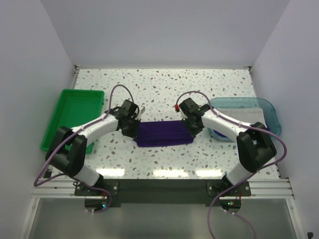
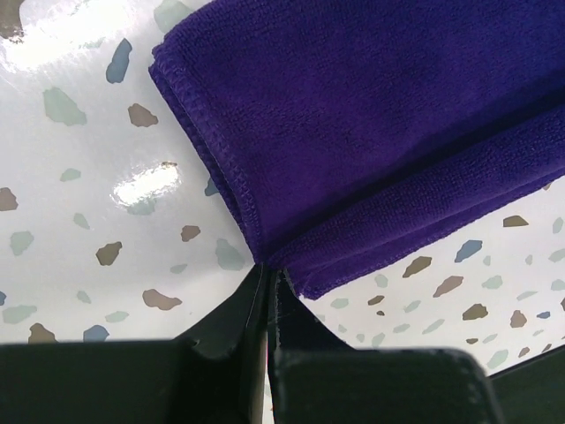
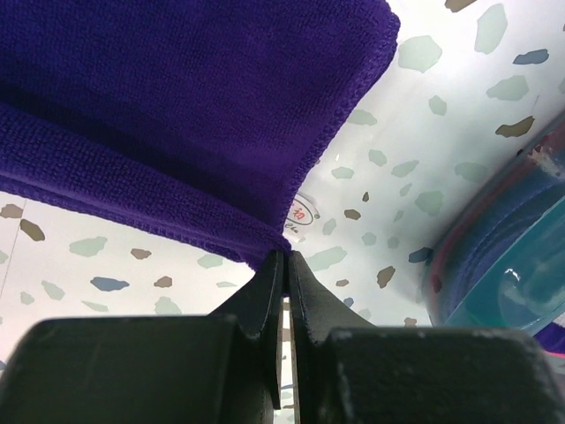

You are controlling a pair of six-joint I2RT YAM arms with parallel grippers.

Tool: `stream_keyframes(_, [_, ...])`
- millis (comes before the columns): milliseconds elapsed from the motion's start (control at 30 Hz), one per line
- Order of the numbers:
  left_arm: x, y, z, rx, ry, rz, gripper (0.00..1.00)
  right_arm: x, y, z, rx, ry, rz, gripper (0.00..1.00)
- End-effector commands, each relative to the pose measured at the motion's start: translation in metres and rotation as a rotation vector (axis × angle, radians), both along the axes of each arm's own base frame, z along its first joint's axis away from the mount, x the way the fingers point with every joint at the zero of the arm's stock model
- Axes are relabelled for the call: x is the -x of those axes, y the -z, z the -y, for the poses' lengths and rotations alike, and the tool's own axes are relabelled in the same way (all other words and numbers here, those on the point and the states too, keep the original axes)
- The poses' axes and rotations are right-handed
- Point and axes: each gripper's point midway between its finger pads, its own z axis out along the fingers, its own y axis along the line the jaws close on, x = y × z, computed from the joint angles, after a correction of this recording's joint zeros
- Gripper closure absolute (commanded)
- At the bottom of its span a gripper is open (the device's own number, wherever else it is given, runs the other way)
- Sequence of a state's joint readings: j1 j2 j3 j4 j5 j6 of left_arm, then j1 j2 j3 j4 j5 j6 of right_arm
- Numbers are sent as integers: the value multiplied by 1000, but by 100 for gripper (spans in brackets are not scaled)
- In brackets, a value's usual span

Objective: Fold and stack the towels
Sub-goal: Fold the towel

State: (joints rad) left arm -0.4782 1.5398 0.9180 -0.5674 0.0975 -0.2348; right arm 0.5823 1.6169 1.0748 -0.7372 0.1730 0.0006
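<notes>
The towel point(image 1: 164, 134) lies on the table point(image 1: 164, 89) between the bin point(image 1: 75, 109), left, and the tray point(image 1: 269, 106), right.

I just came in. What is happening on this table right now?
Two robot arms are working on a dark purple towel on the speckled table. The towel lies folded into a long strip between them. The left gripper is shut on its left end, the right gripper on its right end. A green bin stands at the left, a teal tray at the right.
</notes>
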Motion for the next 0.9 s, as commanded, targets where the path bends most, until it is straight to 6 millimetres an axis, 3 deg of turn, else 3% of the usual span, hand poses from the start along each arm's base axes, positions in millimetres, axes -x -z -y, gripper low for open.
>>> stream_keyframes(0, [10, 2, -16, -68, -32, -17, 95, 8, -3, 24, 103, 18, -12, 95])
stream_keyframes(200, [16, -11, -6, -25, -24, -10, 94, 10, -6, 22, 91, 42, -14, 94])
stream_keyframes(300, [21, -15, -4, -15, -28, -17, 86, 13, -7, 21, 85, 49, -26, 89])
stream_keyframes(433, [33, -23, -2, 7, -37, -38, 58, 23, -14, 11, 16, 54, -53, 78])
stream_keyframes(600, [48, -53, 6, 113, -45, -4, 38, 46, -41, -7, -128, 49, -76, 65])
stream_keyframes(733, [46, -81, 10, 185, -64, 74, 35, 52, -63, -15, -223, 68, -39, 59])
stream_keyframes(867, [24, -108, 26, 254, -79, 151, 36, 29, -80, -31, -314, 110, 70, 60])
